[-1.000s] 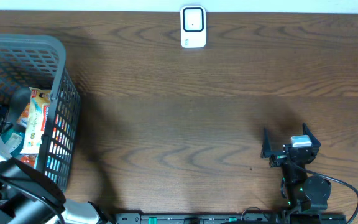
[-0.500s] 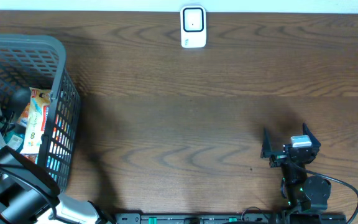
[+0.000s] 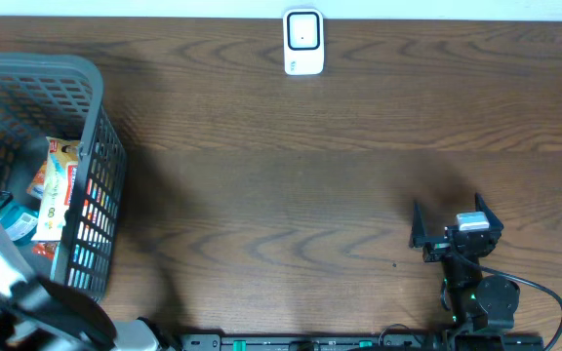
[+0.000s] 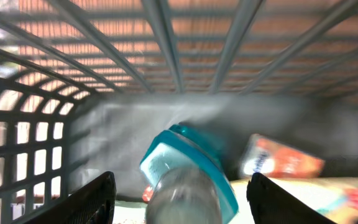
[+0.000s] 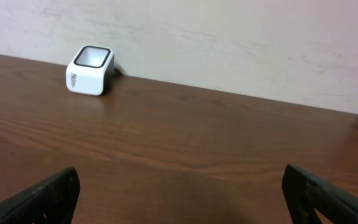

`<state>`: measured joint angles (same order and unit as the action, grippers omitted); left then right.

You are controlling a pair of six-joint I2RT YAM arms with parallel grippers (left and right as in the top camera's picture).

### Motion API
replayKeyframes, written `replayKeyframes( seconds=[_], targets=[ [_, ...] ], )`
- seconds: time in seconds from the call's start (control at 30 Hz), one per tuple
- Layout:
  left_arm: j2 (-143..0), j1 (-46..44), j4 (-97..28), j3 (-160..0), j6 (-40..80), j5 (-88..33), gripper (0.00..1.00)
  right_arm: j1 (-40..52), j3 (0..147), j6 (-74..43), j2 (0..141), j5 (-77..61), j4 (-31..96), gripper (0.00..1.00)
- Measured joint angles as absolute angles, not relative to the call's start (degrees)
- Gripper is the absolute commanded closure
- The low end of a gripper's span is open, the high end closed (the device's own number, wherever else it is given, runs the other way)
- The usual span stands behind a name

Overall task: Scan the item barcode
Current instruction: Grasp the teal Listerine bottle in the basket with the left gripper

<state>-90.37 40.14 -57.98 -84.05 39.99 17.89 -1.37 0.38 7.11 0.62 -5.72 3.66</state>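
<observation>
Loosely, left gripper (image 4: 181, 179) straddles grey round-ended item.

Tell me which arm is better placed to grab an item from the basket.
Left: the left gripper is inside the grey plastic basket, partly closed around a grey round-ended item; the right gripper sits open, far from it.

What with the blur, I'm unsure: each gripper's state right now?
Left gripper: partly closed around a grey round-ended item.
Right gripper: open, empty.
</observation>
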Motion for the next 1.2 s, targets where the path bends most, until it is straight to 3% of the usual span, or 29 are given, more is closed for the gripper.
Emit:
replayKeyframes(
  seconds=[0.03, 0.17, 0.57, 1.0, 1.07, 1.2],
  targets=[
    [-88.8, 40.1, -57.8, -84.1, 40.0, 17.9, 0.31, -1.4, 0.4, 7.1, 0.6, -5.7, 3.7, 0.01],
    [-83.5, 40.1, -56.9, -84.1, 39.9, 17.9, 0.00, -1.4, 0.4, 7.1, 0.6, -5.7, 3.7, 0.01],
    [-88.6, 40.1, -64.4, -84.2, 66.6, 12.6, 0.02, -1.4, 0.4, 7.1, 0.6, -5.7, 3.6, 0.01],
    [-98.2, 40.1, -62.5, -84.2, 74.0, 11.0, 0.01, -1.4, 0.4, 7.1, 0.6, -5.7, 3.6, 0.01],
    [-99.5, 40.1, -62.4, -84.2, 74.0, 11.0, 0.08, -1.4, 0.4, 7.1, 0.6, -5.7, 3.6, 0.01],
    [-101.0, 40.1, -62.5, -84.2, 72.7, 12.4, 0.42, -1.4, 0.4, 7.1, 0.6, -5.7, 3.7, 0.01]
  ],
)
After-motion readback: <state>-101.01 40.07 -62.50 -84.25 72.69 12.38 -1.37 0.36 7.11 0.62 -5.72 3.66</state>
